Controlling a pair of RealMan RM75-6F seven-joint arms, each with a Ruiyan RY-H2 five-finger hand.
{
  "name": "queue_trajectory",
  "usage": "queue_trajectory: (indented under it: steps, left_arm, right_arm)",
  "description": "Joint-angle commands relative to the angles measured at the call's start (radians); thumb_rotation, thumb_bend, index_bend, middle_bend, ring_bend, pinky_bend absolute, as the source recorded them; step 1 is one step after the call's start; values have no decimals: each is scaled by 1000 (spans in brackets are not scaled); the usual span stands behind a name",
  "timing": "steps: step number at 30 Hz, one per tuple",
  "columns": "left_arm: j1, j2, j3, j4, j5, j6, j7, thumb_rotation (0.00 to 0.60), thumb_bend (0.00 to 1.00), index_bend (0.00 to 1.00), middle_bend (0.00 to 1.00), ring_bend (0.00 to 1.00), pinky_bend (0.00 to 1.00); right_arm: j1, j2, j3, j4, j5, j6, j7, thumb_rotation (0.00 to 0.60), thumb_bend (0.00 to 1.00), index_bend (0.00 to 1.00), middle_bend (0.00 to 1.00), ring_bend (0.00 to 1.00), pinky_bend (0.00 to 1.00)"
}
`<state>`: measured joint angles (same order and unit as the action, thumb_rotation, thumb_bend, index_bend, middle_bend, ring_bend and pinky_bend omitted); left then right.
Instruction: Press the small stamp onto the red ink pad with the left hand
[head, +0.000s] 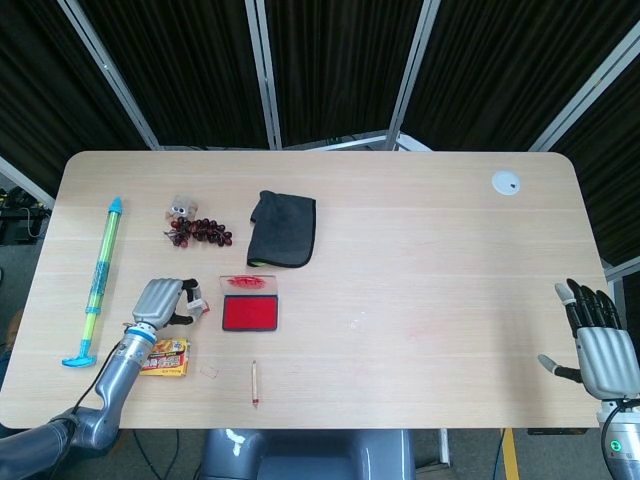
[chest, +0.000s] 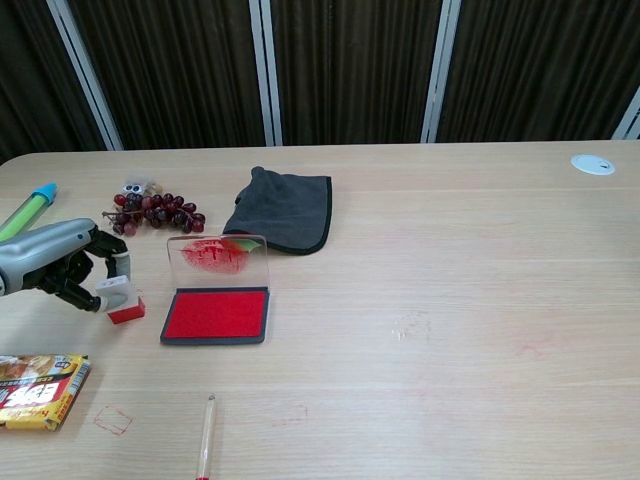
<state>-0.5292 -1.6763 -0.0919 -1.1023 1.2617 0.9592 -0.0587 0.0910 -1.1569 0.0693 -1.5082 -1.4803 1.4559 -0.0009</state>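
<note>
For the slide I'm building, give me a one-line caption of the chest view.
Left hand holds the small stamp low beside the open red ink pad, not yet on it.

table (head: 420, 260): pale wood | curtains (chest: 350, 70): dark, pleated | frame bars (head: 262, 70): grey metal

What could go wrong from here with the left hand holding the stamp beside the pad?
The left hand holds the small white red-based stamp low beside the red ink pad; sliding across could catch the pad's black rim. The pad's clear upright lid could be knocked. Pressing off-centre may tilt the stamp.
</note>
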Motion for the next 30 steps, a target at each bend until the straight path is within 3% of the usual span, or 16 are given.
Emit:
queue_trajectory:
  steps: [1,4,12,16,19,22,24,26,30]
  left_arm:
    - [3,3,-1,-5,2,3,2,600,106,489,455,801,866]
    - [5,14,-4,-19,4,10,11,600,39,441,412,800,865]
    - [26,73,-11,-103,15,61,44,600,0,356,292,794,863]
    - [57,134,-7,-164,55,147,60,600,0,346,281,779,849]
    - [97,194,-3,-222,100,250,64,600,0,332,254,707,789]
    - [144,254,3,-284,134,346,68,600,0,247,130,481,531]
    - [170,289,12,-321,140,382,93,600,0,84,20,195,186]
    - [203,354,36,-394,128,397,170,600,0,4,0,29,21]
    - [278,468,83,-557,129,471,292,600,0,0,0,0,0]
  right_arm:
    - [1,0,0,-1,-2,0,-1,600,0,0,0,0,0]
    - [1,-1,-1,0,-2,-1,-3,600,0,0,0,0,0]
    - [0,1,-2,-4,-6,3,0,600,0,0,0,0,0]
    - [-2,5,-2,-7,-9,7,6,600,0,0,0,0,0]
    - [-5,10,-4,-13,-18,17,13,600,0,0,0,0,0]
    - [-9,16,-7,-22,-31,29,20,600,0,0,0,0,0]
    - [-10,20,-7,-28,-40,36,24,600,0,0,0,0,0]
    - [-11,25,-8,-36,-49,44,30,600,0,0,0,0,0]
    - [-15,34,-12,-46,-65,58,30,600,0,0,0,0,0]
